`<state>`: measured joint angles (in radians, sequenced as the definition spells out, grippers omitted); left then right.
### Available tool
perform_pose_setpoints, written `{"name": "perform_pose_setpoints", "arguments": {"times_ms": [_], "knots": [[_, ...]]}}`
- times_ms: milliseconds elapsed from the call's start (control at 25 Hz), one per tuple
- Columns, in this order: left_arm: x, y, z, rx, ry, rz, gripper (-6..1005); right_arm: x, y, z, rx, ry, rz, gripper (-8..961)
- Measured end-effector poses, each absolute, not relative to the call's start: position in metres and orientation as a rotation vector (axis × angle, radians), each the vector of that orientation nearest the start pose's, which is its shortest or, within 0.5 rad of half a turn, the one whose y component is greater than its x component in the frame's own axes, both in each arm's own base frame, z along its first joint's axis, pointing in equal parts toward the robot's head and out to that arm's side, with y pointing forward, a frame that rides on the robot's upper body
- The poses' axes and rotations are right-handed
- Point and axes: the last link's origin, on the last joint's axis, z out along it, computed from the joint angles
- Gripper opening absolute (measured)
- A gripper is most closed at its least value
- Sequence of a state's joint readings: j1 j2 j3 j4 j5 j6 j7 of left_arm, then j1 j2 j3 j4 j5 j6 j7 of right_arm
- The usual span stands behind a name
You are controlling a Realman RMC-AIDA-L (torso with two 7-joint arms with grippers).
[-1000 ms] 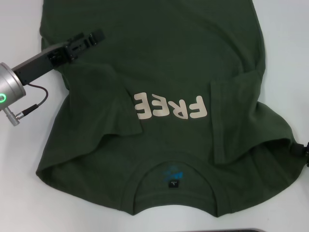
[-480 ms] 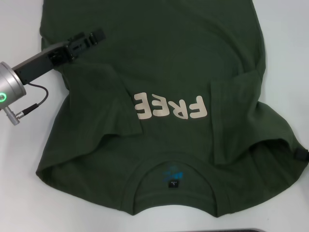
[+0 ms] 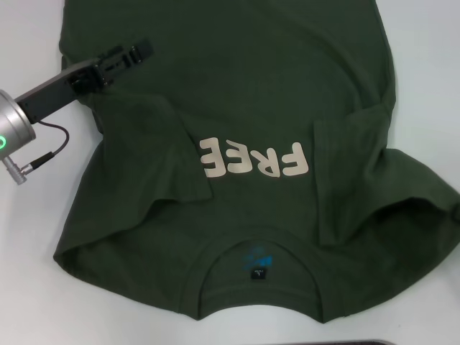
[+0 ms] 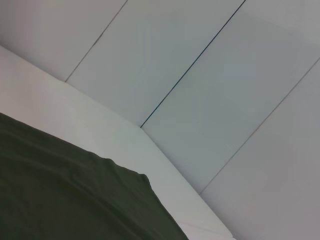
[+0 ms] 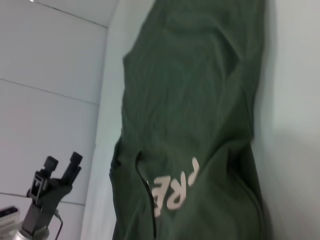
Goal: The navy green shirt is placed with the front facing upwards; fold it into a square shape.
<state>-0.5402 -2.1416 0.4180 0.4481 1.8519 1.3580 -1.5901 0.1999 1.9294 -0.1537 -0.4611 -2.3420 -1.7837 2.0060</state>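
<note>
The shirt [image 3: 237, 144] lies face up across the counter [image 3: 424, 65], collar [image 3: 259, 277] at 6 o'clock, hem running out of view at 12. Both sleeves are already folded in over the body, so the "FREE" lettering [image 3: 253, 159] sits between two flaps.

The left tool [image 3: 122, 57] hangs over the shirt's 10 o'clock edge with its fingers slightly apart and nothing between them. The right tool only just shows at the right edge of the head view; its wrist camera looks along the shirt from off the 3 o'clock side and shows none of its own fingers.

The lengthwise fold looks next. To do it well, I would take both far corners at matching points, pinch every layer there so the sleeve flaps do not slide, and lift evenly. The puckered flap at 3 o'clock wants smoothing first, or the square will come out skewed.
</note>
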Motion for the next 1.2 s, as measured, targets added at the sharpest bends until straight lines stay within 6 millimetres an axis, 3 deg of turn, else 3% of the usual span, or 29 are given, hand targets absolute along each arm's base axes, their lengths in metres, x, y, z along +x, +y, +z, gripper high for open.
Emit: {"name": "perform_pose_setpoints", "arguments": {"times_ms": [240, 600, 1200], "knots": [[-0.281, 0.339, -0.013, -2.182, -1.248, -1.113, 845, 0.394, 0.191, 0.058, -1.96, 1.994, 0.92, 7], [-0.293, 0.312, 0.005, -2.225, -1.284, -1.197, 843, 0.39, 0.199, 0.058, -2.008, 1.943, 0.923, 8], [-0.335, 0.278, 0.031, -2.352, -1.625, -0.859, 841, 0.387, 0.208, 0.06, -2.025, 1.93, 0.923, 8]]}}
